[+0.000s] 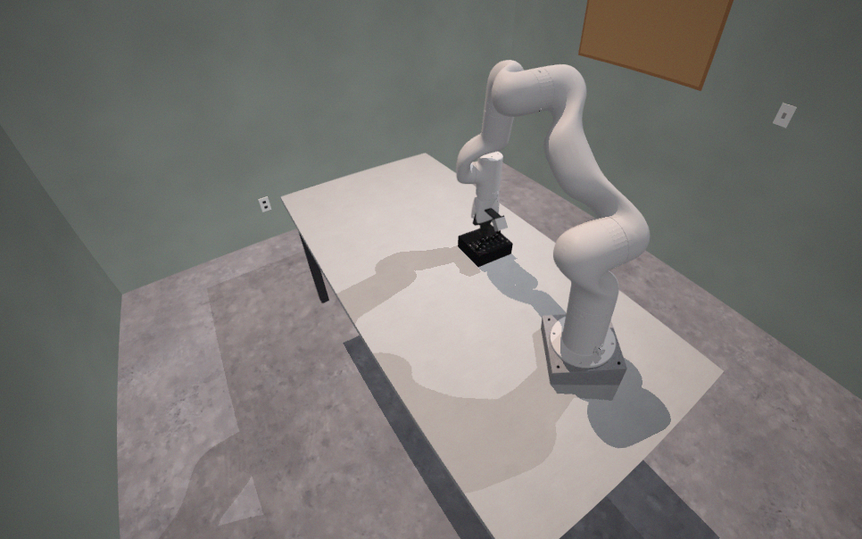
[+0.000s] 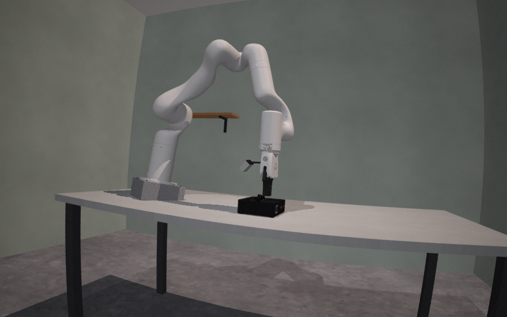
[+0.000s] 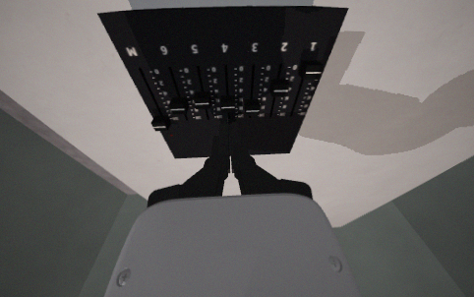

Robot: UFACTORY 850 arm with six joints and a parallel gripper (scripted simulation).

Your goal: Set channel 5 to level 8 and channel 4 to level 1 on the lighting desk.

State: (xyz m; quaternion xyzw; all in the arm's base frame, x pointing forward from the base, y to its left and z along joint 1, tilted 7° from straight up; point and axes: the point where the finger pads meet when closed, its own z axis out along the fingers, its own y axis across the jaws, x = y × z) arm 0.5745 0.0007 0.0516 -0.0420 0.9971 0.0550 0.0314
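Note:
The black lighting desk (image 1: 494, 256) (image 2: 257, 208) (image 3: 148, 29) stands flat on the white table (image 1: 444, 330) (image 2: 336, 220). In the wrist view its faders read M, 6, 5, 4, 3, 2, 1 from left to right, with the scales' 0 at the far end. The channel 4 cap (image 3: 227, 104) and the channel 5 cap (image 3: 201, 101) both sit towards the near, high end of their slots. My gripper (image 3: 229, 133) (image 1: 486, 232) (image 2: 266, 193) is shut with nothing between its fingers. It points straight down, with its tips at the near side of the channel 4 cap.
The other caps are M (image 3: 159, 123), 6 (image 3: 177, 109), 3 (image 3: 252, 109), 2 (image 3: 280, 89) and 1 (image 3: 312, 70). The arm's base (image 1: 584, 371) (image 2: 157, 192) is bolted to the table a little way from the desk. A wooden shelf (image 2: 214, 115) hangs on the wall.

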